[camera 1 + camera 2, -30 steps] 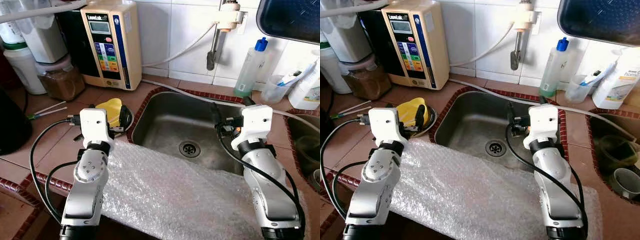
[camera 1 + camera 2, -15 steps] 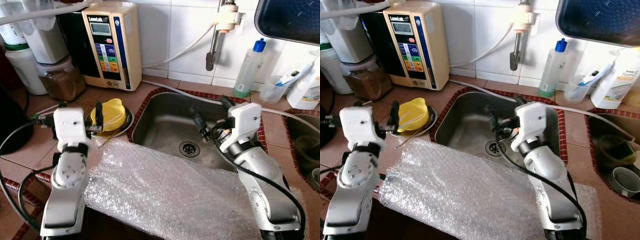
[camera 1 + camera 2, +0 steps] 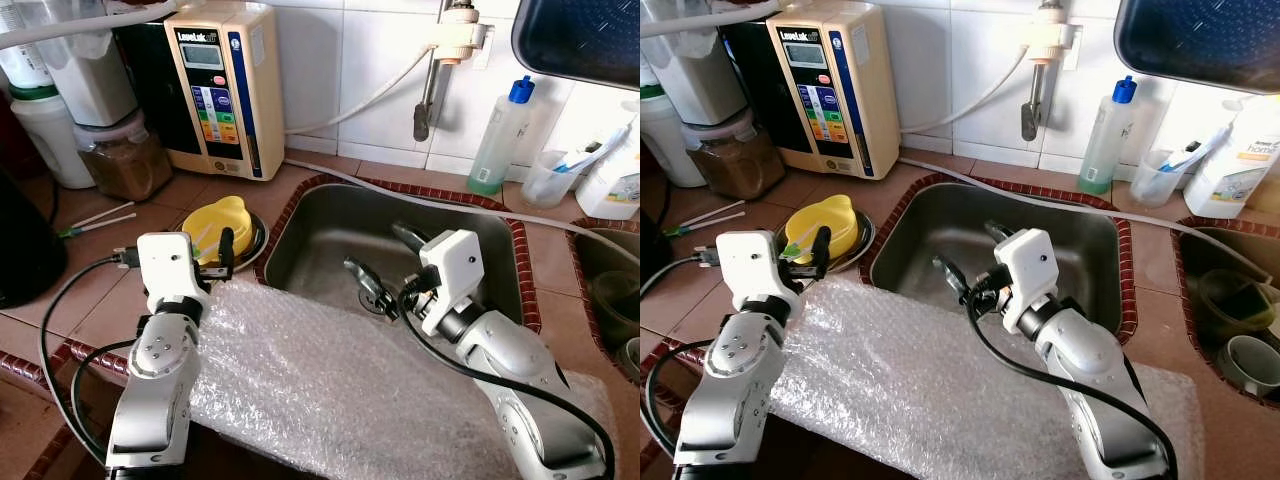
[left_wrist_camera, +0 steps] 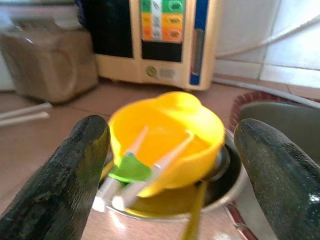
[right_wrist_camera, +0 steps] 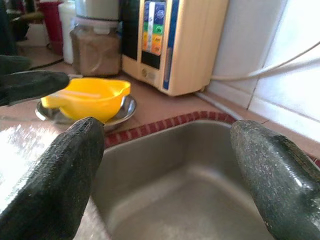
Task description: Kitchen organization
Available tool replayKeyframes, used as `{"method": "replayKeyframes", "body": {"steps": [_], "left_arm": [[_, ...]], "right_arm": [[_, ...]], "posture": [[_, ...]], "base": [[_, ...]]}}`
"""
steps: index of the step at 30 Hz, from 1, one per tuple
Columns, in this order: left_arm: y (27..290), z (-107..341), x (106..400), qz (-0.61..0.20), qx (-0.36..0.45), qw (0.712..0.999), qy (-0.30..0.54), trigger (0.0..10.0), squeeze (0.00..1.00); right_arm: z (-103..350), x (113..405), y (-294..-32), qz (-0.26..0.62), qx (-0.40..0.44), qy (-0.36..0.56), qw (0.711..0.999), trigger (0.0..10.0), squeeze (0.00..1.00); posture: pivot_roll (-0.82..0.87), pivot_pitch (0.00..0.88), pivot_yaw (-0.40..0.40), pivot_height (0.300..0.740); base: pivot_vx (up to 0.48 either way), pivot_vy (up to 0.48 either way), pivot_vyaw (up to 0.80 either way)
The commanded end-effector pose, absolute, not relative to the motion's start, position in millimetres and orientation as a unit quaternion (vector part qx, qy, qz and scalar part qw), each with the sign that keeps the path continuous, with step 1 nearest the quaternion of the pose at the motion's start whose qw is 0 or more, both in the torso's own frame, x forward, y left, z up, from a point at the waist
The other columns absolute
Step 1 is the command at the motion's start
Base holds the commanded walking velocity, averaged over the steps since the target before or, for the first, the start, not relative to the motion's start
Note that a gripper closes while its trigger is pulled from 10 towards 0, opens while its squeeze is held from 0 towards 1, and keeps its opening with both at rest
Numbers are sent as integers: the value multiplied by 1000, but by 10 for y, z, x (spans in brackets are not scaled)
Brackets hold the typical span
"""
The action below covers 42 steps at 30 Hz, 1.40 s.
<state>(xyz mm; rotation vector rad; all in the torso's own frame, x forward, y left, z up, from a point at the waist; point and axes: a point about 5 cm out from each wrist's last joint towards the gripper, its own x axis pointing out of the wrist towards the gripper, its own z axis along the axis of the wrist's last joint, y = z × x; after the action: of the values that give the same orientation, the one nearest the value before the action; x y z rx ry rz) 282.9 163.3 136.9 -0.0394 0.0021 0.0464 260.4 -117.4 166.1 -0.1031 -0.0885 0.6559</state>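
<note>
Across the tabletop [image 3: 95, 290] at 6 o'clock lies the bubble wrap [image 3: 330, 385], near edge overhanging. Sink [image 3: 330, 235] at 12. Right gripper [image 3: 385, 262] has swung toward 9 over the basin, fingers spread, empty. Left gripper [image 4: 170, 160] has closed back in on the yellow bowl [image 3: 220, 225] at 10 o'clock, fingers spread, bracketing but not touching it. Looks like a pick setup

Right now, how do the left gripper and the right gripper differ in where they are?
The left gripper sits over the counter, facing the yellow bowl; the right gripper reaches over the sink. Both have open, empty fingers, near the bubble wrap.
</note>
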Motion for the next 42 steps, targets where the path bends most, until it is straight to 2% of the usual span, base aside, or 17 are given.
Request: {"method": "replayKeyframes", "body": {"steps": [1, 6, 22, 42], "left_arm": [[1623, 1394, 2860, 18, -18, 1000, 1, 10000, 0], [1674, 1359, 2864, 35, -13, 999, 10, 10000, 0], [1712, 1259, 2864, 45, -24, 998, 40, 10000, 0], [1687, 1345, 2882, 44, -14, 999, 13, 10000, 0]], "right_arm": [[1715, 2576, -1143, 334, -54, -50, 940, 10000, 0], [1645, 2509, -1104, 363, -61, -29, 929, 10000, 0], [1597, 2492, -1093, 366, -68, -18, 928, 10000, 0], [1583, 2520, -1117, 352, -71, -21, 933, 10000, 0]], "posture": [[33, 0, 48, 740], [34, 0, 48, 740], [35, 0, 48, 740], [48, 0, 43, 740]], "base": [[0, 0, 0], [0, 0, 0], [0, 0, 0], [0, 0, 0]]}}
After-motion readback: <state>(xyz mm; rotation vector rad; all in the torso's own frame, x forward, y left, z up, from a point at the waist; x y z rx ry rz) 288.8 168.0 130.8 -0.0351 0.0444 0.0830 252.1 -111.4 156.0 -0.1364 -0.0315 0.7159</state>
